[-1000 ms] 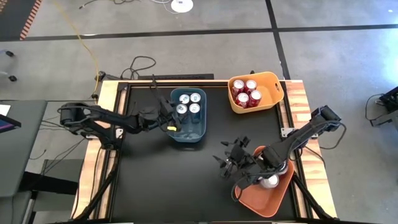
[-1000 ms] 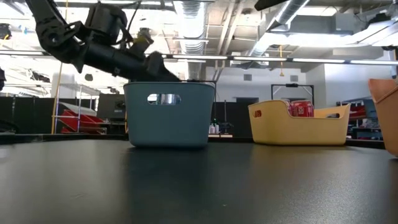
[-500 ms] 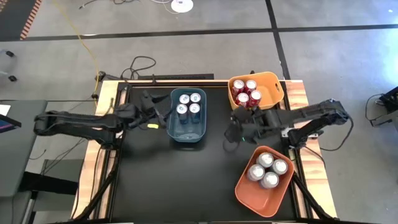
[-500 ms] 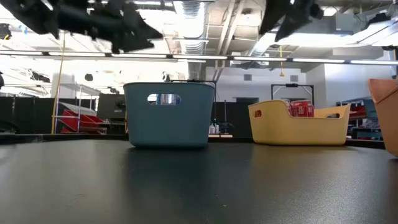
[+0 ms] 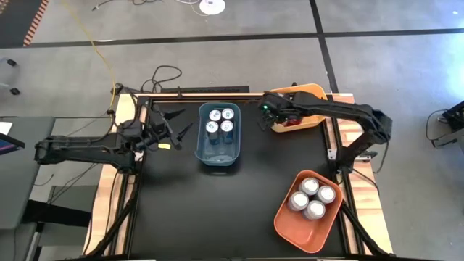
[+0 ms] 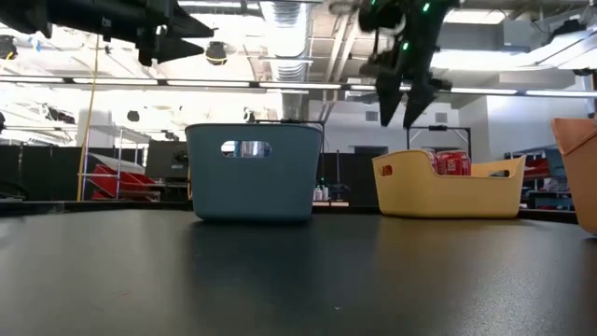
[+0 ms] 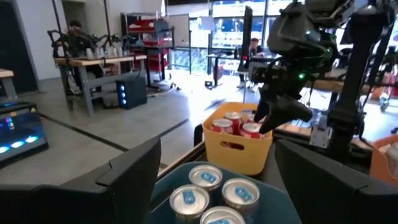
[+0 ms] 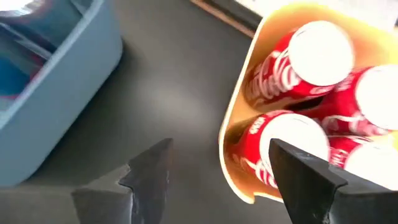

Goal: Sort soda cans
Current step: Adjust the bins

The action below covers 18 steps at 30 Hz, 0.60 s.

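From above, the blue cans [image 5: 220, 120] sit in the blue bin [image 5: 218, 151] at 12 o'clock on the table [image 5: 217, 210], the red cans [image 5: 288, 122] in the yellow bin [image 5: 319, 93] at 1 o'clock, the silver cans [image 5: 312, 199] in the orange bin [image 5: 297, 230] at 4 o'clock. The left tool [image 5: 177, 128] hangs spread and empty at the blue bin's 9 o'clock. In the right wrist view, the right tool [image 8: 217, 171] stands spread, empty, over the yellow bin's rim.

Both end effectors, left [image 5: 176, 125] and right [image 5: 262, 118], hover open-fingered.
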Each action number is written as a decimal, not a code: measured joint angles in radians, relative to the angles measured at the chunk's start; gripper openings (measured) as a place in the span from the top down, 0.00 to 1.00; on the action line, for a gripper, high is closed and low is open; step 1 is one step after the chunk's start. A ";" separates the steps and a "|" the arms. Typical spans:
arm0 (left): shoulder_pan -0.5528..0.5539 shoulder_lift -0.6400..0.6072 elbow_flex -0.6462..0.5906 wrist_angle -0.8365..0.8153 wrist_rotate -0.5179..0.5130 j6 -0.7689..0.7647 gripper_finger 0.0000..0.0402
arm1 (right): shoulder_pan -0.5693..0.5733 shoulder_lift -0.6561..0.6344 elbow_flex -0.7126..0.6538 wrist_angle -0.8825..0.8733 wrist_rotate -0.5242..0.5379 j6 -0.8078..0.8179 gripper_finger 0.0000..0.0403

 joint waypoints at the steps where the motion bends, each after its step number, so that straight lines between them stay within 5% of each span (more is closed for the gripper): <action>1: 0.000 0.001 0.000 -0.009 -0.002 -0.001 0.22 | -0.012 0.016 0.000 0.004 -0.010 -0.012 0.31; 10: 0.000 0.000 0.000 -0.030 -0.010 -0.001 0.22 | -0.026 0.103 0.000 0.001 -0.029 -0.082 0.44; 18: 0.000 0.000 0.000 -0.035 -0.010 -0.041 0.22 | -0.045 -0.044 0.000 -0.038 -0.028 -0.127 0.52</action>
